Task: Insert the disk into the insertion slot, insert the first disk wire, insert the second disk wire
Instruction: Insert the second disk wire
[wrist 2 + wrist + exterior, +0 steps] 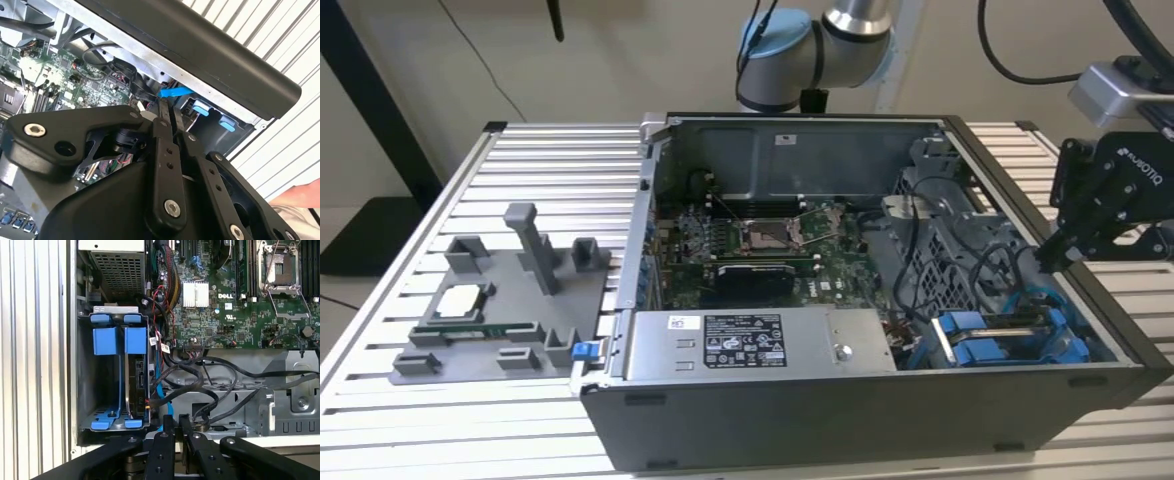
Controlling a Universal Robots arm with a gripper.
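Observation:
The disk [136,385] stands edge-on in the insertion slot [107,340], a grey bay with bright blue tabs at the case's corner; in the exterior view the slot [1001,338] is at the case's front right. My gripper [1049,262] hangs over the case's right wall, just above that bay. In both wrist views its fingers [166,421] are pressed together. A flat blue disk wire [175,91] sticks out past the fingertips [164,106], and the same blue wire [159,390] runs along beside the disk. Black cables [200,385] lie next to it.
The open computer case [854,415] sits on a slatted table [400,220]. Inside are the motherboard [761,240], a grey power-supply box [747,342] and a perforated metal cage [958,255]. A grey fixture [500,300] with parts stands at the exterior view's left.

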